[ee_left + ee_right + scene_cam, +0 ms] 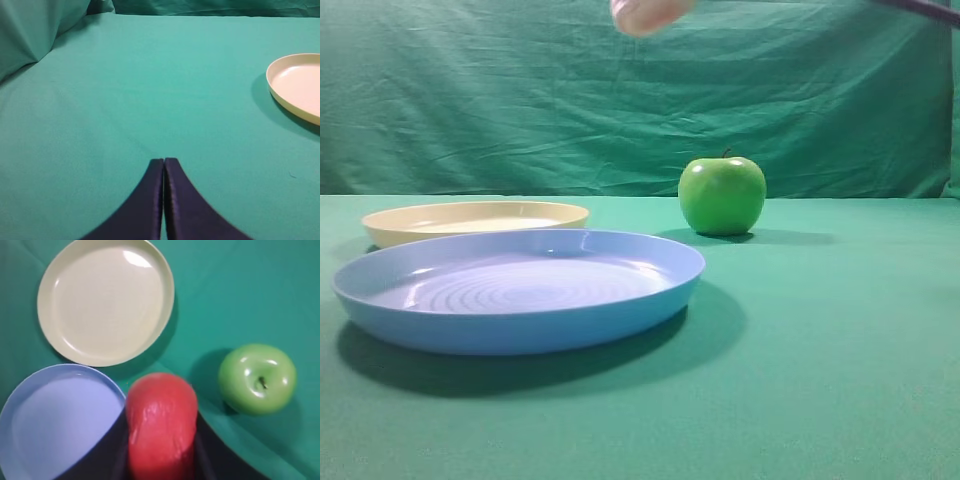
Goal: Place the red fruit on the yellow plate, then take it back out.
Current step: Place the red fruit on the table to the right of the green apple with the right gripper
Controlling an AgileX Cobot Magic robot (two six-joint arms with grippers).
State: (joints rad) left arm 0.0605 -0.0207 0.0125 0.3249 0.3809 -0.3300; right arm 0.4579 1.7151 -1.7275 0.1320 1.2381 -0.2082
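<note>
I am seeing the yellow plate [106, 300] lying bare and reachable from above; the blue plate [55, 425] and, apparently, the green apple [257, 378] are flanking the approach.

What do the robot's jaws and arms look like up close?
Both grippers have smooth, dark navy, almost black fingers that flare wide at the base and taper to narrow tips. The left gripper shows this curved wedge shape best; the right gripper matches. A thin dark purplish bar of an arm crosses the high view's top corner. No cables or markings show.
</note>
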